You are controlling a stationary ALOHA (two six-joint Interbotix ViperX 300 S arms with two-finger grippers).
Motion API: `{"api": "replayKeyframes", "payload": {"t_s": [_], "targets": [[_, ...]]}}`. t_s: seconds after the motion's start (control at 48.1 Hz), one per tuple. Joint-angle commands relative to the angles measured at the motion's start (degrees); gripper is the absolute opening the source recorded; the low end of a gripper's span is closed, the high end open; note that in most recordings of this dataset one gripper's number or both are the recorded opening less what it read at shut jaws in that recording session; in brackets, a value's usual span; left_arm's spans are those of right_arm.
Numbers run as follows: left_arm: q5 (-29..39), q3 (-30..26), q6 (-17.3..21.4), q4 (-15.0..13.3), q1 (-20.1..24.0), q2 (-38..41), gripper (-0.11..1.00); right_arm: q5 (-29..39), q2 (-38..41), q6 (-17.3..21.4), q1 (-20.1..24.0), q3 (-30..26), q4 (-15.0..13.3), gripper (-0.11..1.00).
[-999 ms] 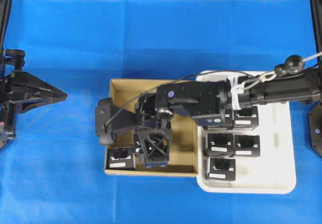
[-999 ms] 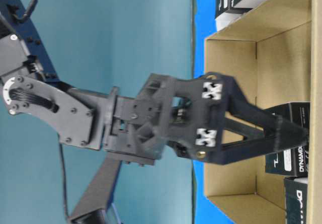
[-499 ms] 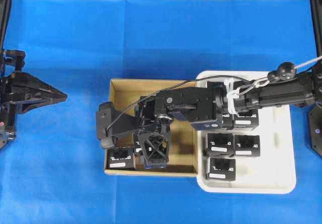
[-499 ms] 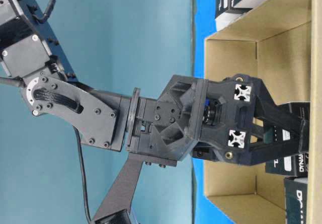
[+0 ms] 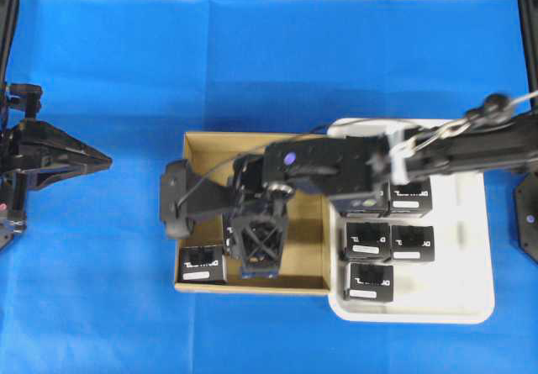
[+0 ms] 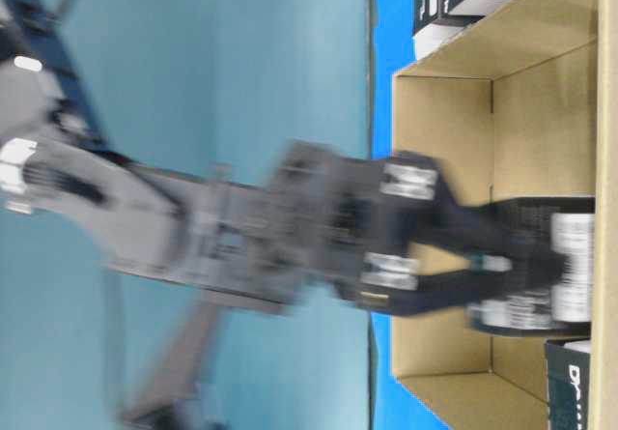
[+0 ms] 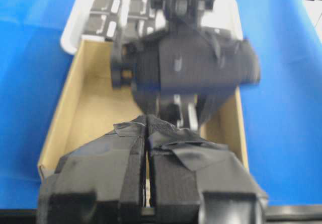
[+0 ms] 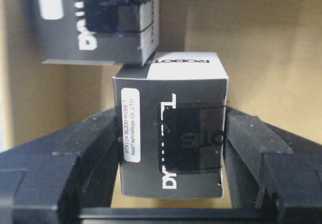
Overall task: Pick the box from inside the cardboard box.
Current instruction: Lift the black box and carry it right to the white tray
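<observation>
I have the right tool (image 8: 171,148) down inside the cardboard box (image 5: 206,143), and its two fingers (image 8: 75,158) sit one on each side of the box (image 8: 171,133) with its label strip facing my wrist camera. The fingers look pressed against both flanks, so I read the tool as closed on it. In the overhead view that spot is toward 6 o'clock of the cardboard box, with a second black box (image 5: 202,265) at about 7 o'clock in the corner.

To do this well I would lift straight up, slowly, keeping the wrist level so the box does not pivot between the fingers, and clear the cardboard wall before swinging anywhere. I'd watch that the neighbour does not drag along.

The left tool (image 7: 147,133) is parked at 9 o'clock above the table (image 5: 101,71), fingers together and empty.
</observation>
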Motion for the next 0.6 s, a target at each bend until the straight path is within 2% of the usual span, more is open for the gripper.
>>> {"api": "replayKeyframes", "payload": {"t_s": [0.0,0.187,0.312,0.582], "targets": [[-0.3,-1.2,-0.1,0.2,0.0,0.3,-0.05,2.6,-3.7,0.5,-1.4,-1.4,0.1,0.61],[-0.1,-1.2,0.0,0.2,0.0,0.1,-0.05,10.9,-12.0,1.7,-2.2,-1.1,0.2,0.61],[0.4,-1.1,0.0,0.2,0.0,0.3,-0.05,14.9,-18.1,2.4,-1.7,1.2,0.3,0.61],[1.2,-1.1,0.0,0.2,0.0,0.3,-0.05,17.9,-29.6,9.2,1.9,13.5,0.5,0.61]]}}
